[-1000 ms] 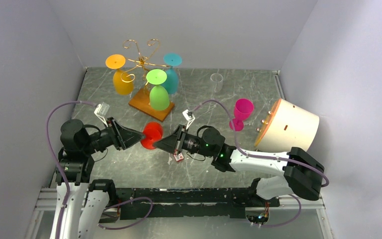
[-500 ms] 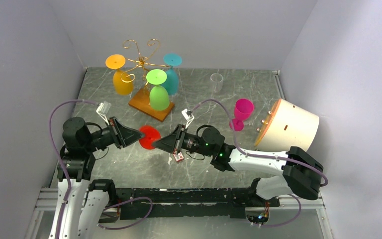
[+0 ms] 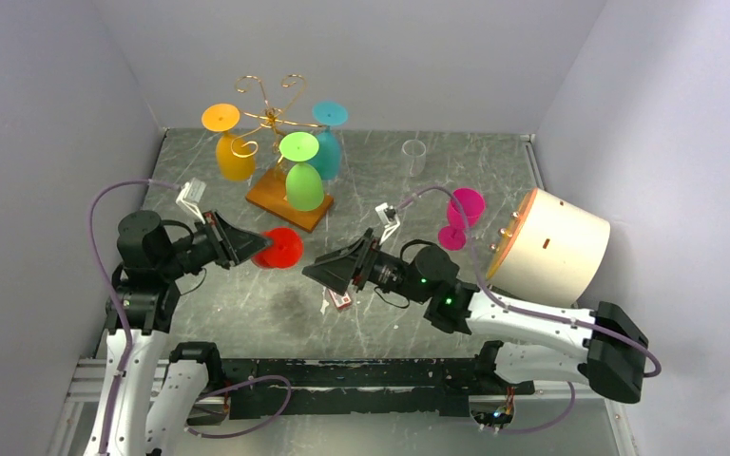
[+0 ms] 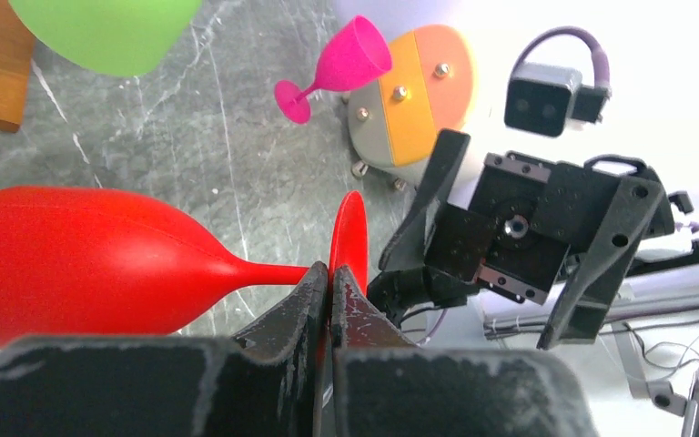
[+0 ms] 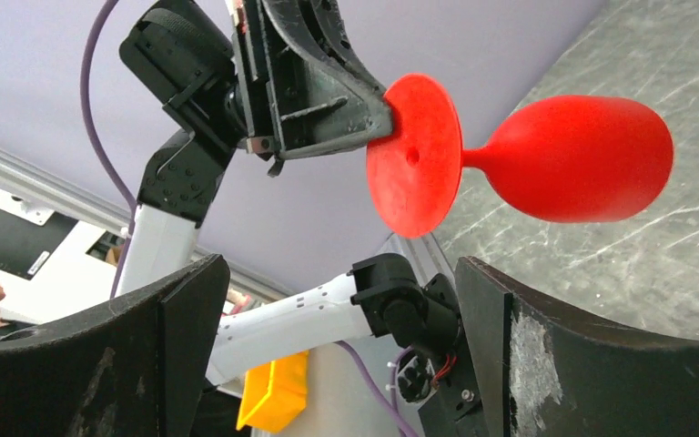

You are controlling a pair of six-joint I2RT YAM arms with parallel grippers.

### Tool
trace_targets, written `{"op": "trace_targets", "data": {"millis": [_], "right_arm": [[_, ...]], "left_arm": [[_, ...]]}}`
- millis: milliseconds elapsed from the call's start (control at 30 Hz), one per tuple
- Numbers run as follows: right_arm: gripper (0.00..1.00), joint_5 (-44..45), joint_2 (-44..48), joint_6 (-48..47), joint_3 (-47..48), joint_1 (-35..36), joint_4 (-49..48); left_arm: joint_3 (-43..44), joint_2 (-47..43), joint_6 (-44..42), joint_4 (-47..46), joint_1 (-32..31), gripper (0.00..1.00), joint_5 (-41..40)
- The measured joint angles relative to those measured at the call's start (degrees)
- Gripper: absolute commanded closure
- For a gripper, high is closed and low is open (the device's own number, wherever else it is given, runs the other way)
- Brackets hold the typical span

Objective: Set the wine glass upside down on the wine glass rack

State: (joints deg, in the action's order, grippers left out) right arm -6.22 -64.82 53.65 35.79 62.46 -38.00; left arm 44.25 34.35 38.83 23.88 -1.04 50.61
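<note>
one red wine glass (image 3: 283,247) held upside down over the tabletop's middle, foot clamped by the left gripper (image 4: 329,278), right gripper (image 3: 315,269) spread wide nearby, wine glass rack (image 3: 264,196) stood near the far edge

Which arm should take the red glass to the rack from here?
Left. The left fingers are shut on the red wine glass by its foot, and the wine glass rack stands nearer that arm. The right fingers are open, apart from the glass, holding nothing.
</note>
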Motion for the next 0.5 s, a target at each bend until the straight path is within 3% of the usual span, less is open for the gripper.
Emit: {"op": "trace_targets", "data": {"millis": [200,500], "right_arm": [[0.00,2.01,5.18,-1.90,-1.62,0.00,2.89],[0.00,4.15,12.39,-3.54,-3.78,0.00,6.64]], "left_arm": [[3.87,2.95,4.24,-2.25,0.00,0.93,-4.28],[4.02,5.90,18.03,-14.71,0.02,0.93,-10.56]]}}
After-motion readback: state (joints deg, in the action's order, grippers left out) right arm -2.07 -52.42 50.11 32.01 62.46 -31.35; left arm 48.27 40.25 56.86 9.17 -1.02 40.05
